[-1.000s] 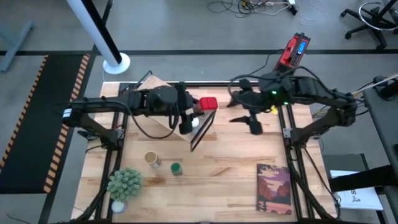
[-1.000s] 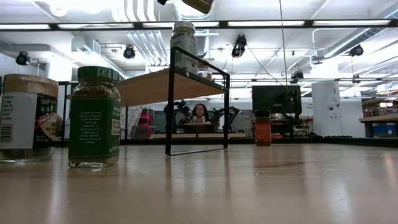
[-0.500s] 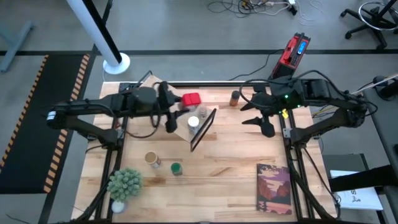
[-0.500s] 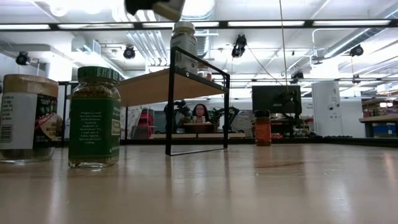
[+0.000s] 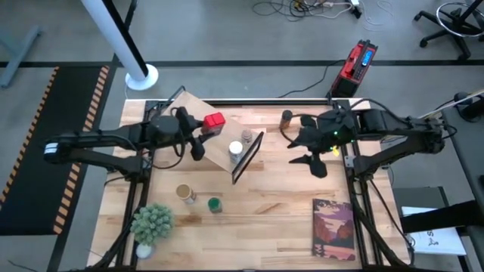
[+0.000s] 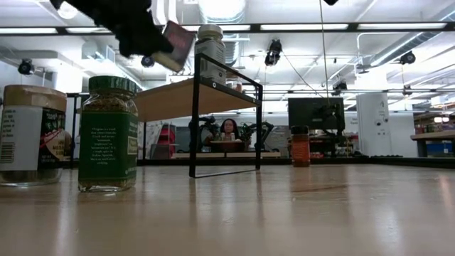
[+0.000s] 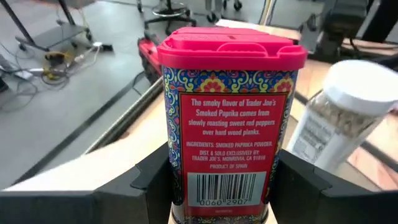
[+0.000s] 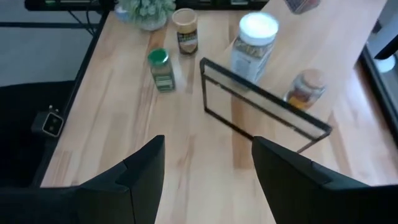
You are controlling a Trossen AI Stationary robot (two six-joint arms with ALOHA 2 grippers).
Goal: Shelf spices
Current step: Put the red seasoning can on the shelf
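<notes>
Gripping a red paprika tin (image 7: 231,121) with barcode label, the left hand (image 5: 198,136) hovers over the shelf (image 5: 198,113), white-lidded jar (image 5: 236,149) beside; right hand (image 5: 311,151) spread.

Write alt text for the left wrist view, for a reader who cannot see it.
The left gripper holds a red boxy paprika tin with a flip-top lid upright between its dark fingers. A white-lidded glass jar stands behind the tin on the pale wooden shelf.
</notes>
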